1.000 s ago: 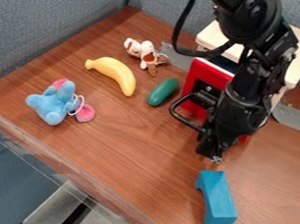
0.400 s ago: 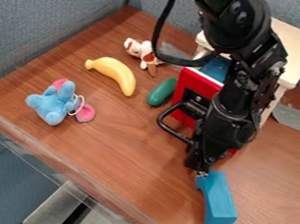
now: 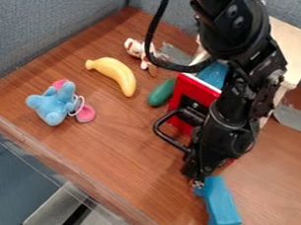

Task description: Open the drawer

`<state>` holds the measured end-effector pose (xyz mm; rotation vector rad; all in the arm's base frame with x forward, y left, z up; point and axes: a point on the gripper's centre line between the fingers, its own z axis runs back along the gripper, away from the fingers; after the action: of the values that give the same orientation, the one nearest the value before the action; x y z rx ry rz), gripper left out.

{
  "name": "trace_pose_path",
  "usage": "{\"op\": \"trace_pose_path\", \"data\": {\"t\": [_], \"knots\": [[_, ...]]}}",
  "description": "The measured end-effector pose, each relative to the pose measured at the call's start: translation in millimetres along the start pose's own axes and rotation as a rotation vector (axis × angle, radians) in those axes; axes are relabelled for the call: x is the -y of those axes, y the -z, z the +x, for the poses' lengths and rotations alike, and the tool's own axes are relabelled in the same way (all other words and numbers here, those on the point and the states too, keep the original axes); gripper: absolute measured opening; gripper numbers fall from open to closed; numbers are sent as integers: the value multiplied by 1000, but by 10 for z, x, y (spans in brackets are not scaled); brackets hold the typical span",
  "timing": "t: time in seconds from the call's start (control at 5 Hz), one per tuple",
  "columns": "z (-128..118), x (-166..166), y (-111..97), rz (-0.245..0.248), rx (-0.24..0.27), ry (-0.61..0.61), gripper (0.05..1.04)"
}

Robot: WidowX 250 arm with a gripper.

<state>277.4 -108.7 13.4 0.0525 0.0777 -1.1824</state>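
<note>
1 drawer (image 3: 186, 93), red at the front, stands partly out of its pale wooden cabinet (image 3: 296, 45), with something blue showing behind that front. My claw (image 3: 196, 178) hangs low over the table (image 3: 133, 155), in front of the drawer and lower in the view, its tip at the upper end of the 1 blue block (image 3: 222, 210), seemingly touching it. I cannot tell whether my claw is spread or pressed together. My arm crosses in front of the drawer and hides part of it. 1 black loop (image 3: 169, 139) juts out before the red front, beside my arm.

To the left of the drawer in the view lie 4 things: the green toy vegetable (image 3: 161, 92) just beside it, then the yellow banana (image 3: 115, 73), the brown-and-white plush toy (image 3: 136, 47) further back, and the blue plush toy (image 3: 52, 104) with pink parts, well apart from my claw.
</note>
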Motion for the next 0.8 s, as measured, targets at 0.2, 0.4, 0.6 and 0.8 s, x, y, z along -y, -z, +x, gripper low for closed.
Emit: {"op": "trace_pose_path", "data": {"t": [0.2, 0.4, 0.6, 0.8], "knots": [[-21, 27, 10, 2, -3, 5, 285], [-34, 51, 18, 1, -10, 11, 285], [-52, 72, 14, 0, -12, 14, 284], [-62, 107, 22, -1, -14, 22, 277]]}}
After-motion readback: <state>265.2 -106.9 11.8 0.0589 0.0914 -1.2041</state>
